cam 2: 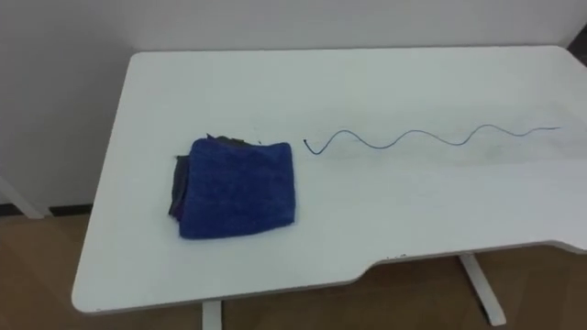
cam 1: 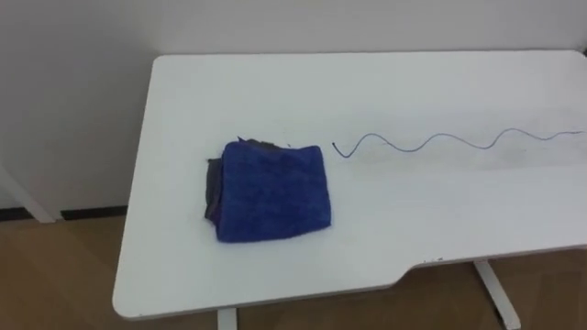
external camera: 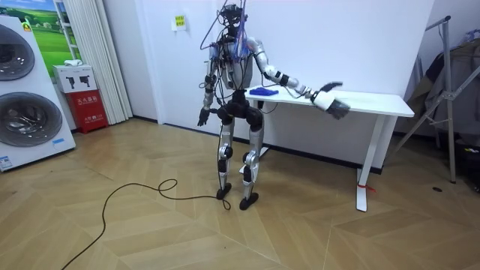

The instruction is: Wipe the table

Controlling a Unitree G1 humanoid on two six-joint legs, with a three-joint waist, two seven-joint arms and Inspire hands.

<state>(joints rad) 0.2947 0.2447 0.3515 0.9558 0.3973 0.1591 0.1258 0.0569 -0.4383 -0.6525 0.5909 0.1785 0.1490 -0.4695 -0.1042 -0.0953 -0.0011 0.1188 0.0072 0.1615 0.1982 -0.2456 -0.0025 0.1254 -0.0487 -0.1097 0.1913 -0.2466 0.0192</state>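
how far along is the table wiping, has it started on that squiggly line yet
Nothing looks done: the wavy blue line runs unbroken across the table. Nothing is in hand: the folded blue cloth lies near the table's left end, with the right hand held out away from it and the left hand hanging by the hip. Left to do: take the cloth and wipe off the line.

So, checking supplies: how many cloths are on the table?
1: a folded blue cloth on the table's left part, by the line's end; its darker edge may hide another.
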